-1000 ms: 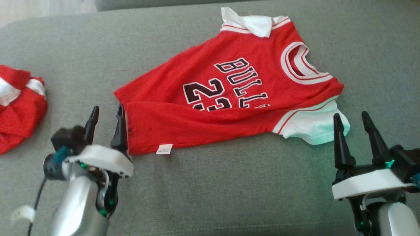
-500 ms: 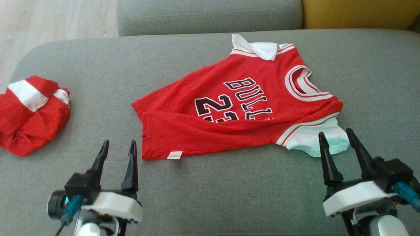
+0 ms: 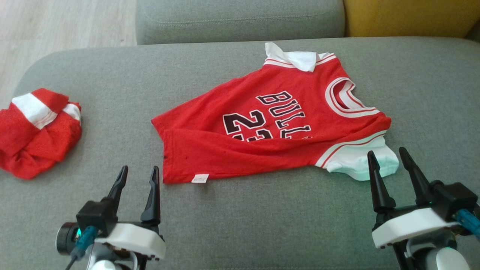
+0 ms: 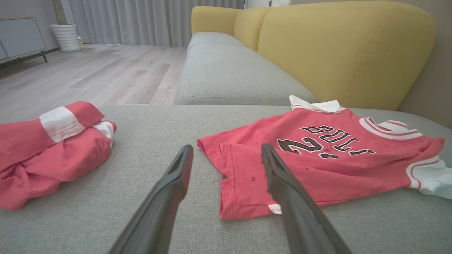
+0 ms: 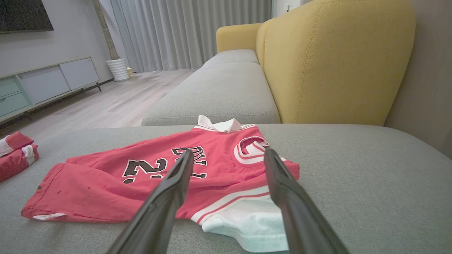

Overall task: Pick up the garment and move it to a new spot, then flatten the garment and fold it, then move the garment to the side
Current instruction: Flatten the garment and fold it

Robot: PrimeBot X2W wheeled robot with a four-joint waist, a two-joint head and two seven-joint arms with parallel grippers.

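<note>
Spread and empty, the left gripper (image 3: pixel 139 168) sits near left in the head view, just short of the jersey (image 3: pixel 225 150) hem corner. The right gripper (image 3: pixel 386 151), equally parted and holding nothing, hovers by the white sleeve (image 3: pixel 360 161). The jersey lies lettering up, mid sofa cushion (image 3: pixel 262 225), with a crumpled red-and-white garment (image 3: pixel 37 131) well apart at the left. In the left wrist view, the fingers (image 4: pixel 169 190) frame the hem's near-left corner, clear of the cloth. In the right wrist view, the fingers (image 5: pixel 282 197) straddle sleeve and collar; I cannot tell whether they touch.
</note>
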